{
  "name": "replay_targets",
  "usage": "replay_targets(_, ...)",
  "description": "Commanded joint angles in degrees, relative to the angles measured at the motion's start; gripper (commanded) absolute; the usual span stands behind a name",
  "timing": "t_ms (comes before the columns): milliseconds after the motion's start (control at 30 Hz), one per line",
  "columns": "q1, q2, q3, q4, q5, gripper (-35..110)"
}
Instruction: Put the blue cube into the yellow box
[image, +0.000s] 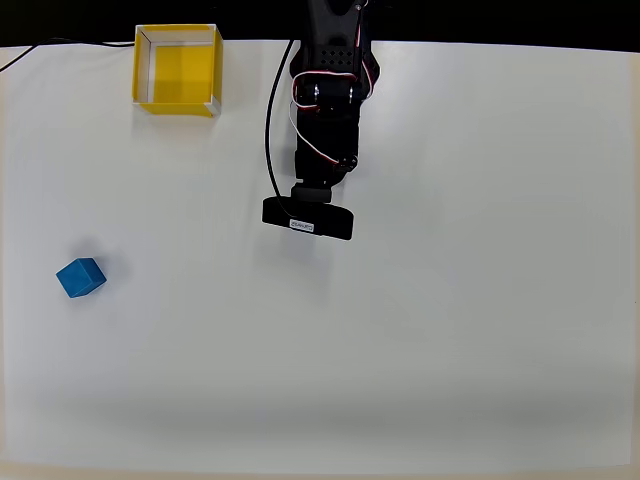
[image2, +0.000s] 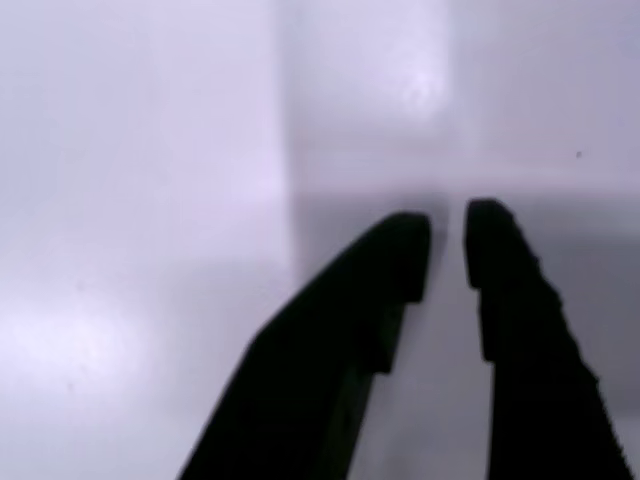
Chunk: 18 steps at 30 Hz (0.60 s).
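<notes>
The blue cube (image: 81, 277) rests on the white table at the left in the overhead view, turned a little askew. At the top left stands the yellow box (image: 185, 72), open-topped and with nothing in it. My black arm (image: 325, 110) reaches down from the top centre, well to the right of both, and its wrist camera block (image: 308, 218) covers the fingers from above. In the wrist view my gripper (image2: 447, 225) hangs over bare white table. Its two black fingers stand almost together, with a thin slit between the tips and nothing in it.
A black cable (image: 270, 130) loops down the arm's left side. The white table (image: 450, 330) spreads wide to the right and front. Its far edge runs just behind the box and meets a dark strip.
</notes>
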Motion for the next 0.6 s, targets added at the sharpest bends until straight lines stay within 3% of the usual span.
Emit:
replay_targets(0,2.5,-5.8,-3.4,-10.5,-0.9,0)
replay_targets(100,5.9,-18.0,-17.1,-17.9,-0.4,4)
replay_targets(233,16.0,-35.4,-34.9,-24.8,2.2,25)
replay_targets(433,33.7,-57.1,-45.8,-42.1,1.1,44)
replay_targets(567,42.5,-72.5,-59.2,-43.6,1.5,53)
